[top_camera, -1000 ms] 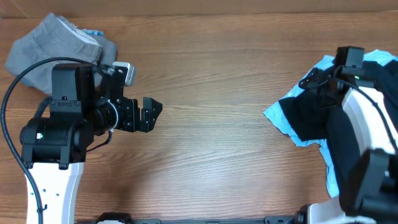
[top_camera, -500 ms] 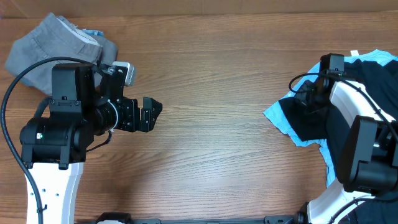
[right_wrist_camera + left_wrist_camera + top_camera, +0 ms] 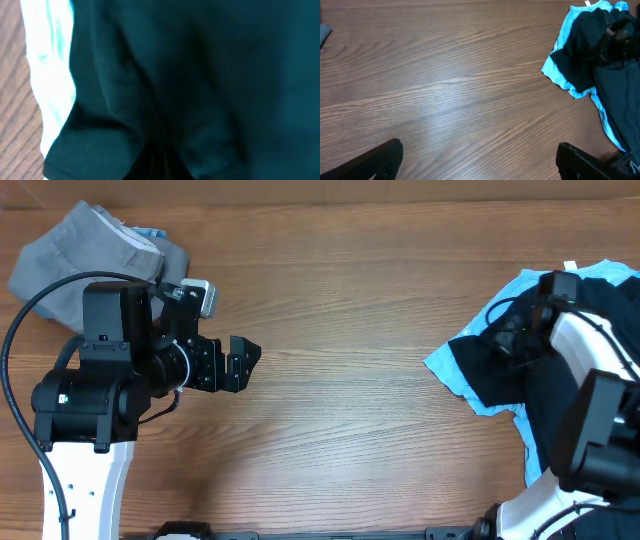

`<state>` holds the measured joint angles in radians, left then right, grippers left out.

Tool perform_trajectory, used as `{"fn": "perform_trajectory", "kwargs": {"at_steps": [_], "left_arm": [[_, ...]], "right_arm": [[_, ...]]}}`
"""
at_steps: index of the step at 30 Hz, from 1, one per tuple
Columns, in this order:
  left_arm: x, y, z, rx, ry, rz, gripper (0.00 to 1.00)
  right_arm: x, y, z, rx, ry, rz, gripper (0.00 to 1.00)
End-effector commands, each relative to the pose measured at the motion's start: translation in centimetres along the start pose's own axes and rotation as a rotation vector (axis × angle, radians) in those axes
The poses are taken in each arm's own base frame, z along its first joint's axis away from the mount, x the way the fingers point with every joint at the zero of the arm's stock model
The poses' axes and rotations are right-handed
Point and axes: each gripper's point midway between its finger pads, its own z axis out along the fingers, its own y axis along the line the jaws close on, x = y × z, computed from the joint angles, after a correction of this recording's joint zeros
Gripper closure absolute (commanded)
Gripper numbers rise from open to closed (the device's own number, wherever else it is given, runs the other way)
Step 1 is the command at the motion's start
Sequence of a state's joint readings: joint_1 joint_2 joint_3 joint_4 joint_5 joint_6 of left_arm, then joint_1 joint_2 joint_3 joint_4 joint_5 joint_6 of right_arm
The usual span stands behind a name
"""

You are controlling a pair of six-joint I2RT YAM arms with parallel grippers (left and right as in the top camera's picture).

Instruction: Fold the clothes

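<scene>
At the right edge of the surface (image 3: 350, 330) the black T-shirt (image 3: 488, 370) lies crumpled over the light-blue shirt (image 3: 447, 367). The right end effector (image 3: 158, 159) is pinched shut on a bunch of its cloth, I'd guess to drag it clear for spreading. The left end effector (image 3: 245, 363) hangs spread wide over bare wood at the left, by the grey trousers (image 3: 80, 250), probably waiting for a corner.

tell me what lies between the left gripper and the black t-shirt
Only bare wooden table lies between the left gripper and the black T-shirt; the overhead and left wrist views both show it.
</scene>
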<state>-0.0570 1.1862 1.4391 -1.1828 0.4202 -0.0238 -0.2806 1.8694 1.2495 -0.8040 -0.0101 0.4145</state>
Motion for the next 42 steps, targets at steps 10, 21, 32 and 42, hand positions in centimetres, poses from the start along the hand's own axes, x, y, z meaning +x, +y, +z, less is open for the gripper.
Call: {"fn": "perform_trajectory", "kwargs": {"at_steps": [10,21,32,42], "left_arm": [[-0.1,-0.6,-1.3,0.006,0.004,-0.001,0.0],[-4.2,-1.2,-11.4,-0.211,-0.211,0.046,0.0],[-5.9,-2.2,-20.3,-0.363,-0.442,0.084,0.0],[-6.0,-3.3,-12.9,-0.146,-0.19,0.097,0.0]], "right_arm": [[-4.6,6.8,-21.0,-0.413,-0.397,-0.273,0.96],[15.1,18.7,-36.0,-0.829,-0.385,-0.787,0.96],[28.9,21.1,-37.7,-0.77,-0.475,-1.069,0.25],[18.8,15.5,-42.7,-0.702,-0.73,-0.594,0.25]]}}
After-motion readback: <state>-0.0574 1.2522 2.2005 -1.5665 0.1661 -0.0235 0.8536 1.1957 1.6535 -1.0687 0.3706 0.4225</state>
